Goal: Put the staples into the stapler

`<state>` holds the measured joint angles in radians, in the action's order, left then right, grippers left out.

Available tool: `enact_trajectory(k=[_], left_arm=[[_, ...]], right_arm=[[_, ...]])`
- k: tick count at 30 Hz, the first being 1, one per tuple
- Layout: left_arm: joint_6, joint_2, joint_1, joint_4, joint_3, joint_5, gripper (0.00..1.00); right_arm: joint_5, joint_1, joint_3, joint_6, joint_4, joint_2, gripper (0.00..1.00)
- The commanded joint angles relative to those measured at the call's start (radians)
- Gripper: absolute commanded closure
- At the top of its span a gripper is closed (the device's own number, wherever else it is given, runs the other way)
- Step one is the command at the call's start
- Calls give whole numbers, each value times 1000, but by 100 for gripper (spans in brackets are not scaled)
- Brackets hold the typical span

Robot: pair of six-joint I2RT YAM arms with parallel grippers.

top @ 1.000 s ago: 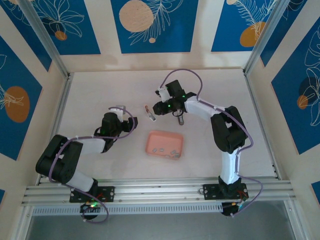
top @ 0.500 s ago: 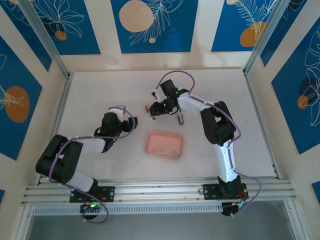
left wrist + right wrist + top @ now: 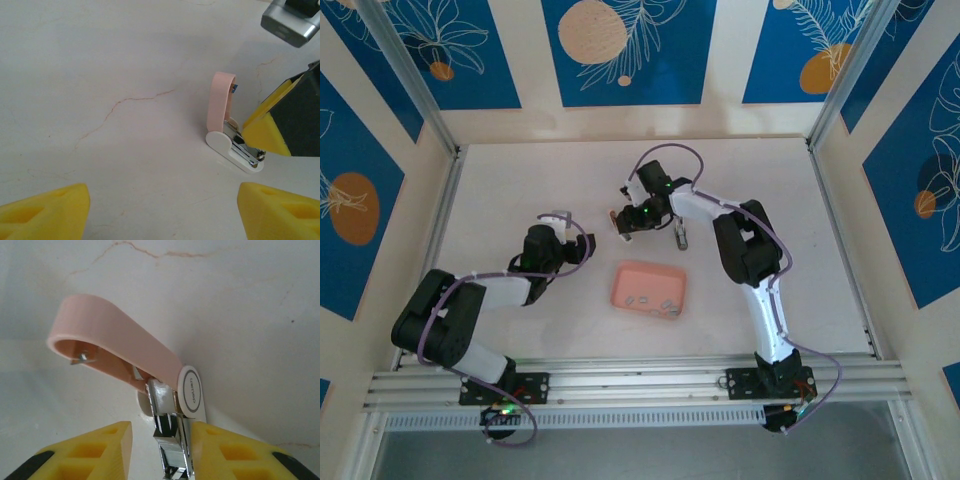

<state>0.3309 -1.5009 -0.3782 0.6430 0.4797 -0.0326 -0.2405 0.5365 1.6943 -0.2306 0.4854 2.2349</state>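
Right wrist: open pink-and-white stapler (image 3: 150,365)

Bright, even light fell from above, and the pale table (image 3: 520,170) carried only faint, soft-edged shadows. In the right wrist view a broad grey shadow dimmed the surface beyond the stapler (image 3: 120,340), whose near metal end was sharp, as was its pink far arm.

stapler (image 3: 227,132): pink lid hinged open, metal magazine exposed | staples (image 3: 668,304): small grey strips loose in pink tray (image 3: 623,277)
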Motion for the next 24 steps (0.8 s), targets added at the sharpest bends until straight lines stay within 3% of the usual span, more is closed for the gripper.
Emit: enact_trajectory(k=[1, 8, 16, 24], left_arm=[[-15, -7, -12, 7, 15, -9, 23], [-15, -4, -13, 3, 14, -9, 23], [-15, -1, -12, 3, 13, -10, 23], [-16, 4, -13, 2, 14, -10, 23]], right_arm=[[-26, 6, 27, -3, 33, 20, 66], [3, 8, 16, 11, 66, 18, 73], [19, 17, 11, 36, 93, -10, 74], [-30, -4, 37, -5, 49, -40, 62]])
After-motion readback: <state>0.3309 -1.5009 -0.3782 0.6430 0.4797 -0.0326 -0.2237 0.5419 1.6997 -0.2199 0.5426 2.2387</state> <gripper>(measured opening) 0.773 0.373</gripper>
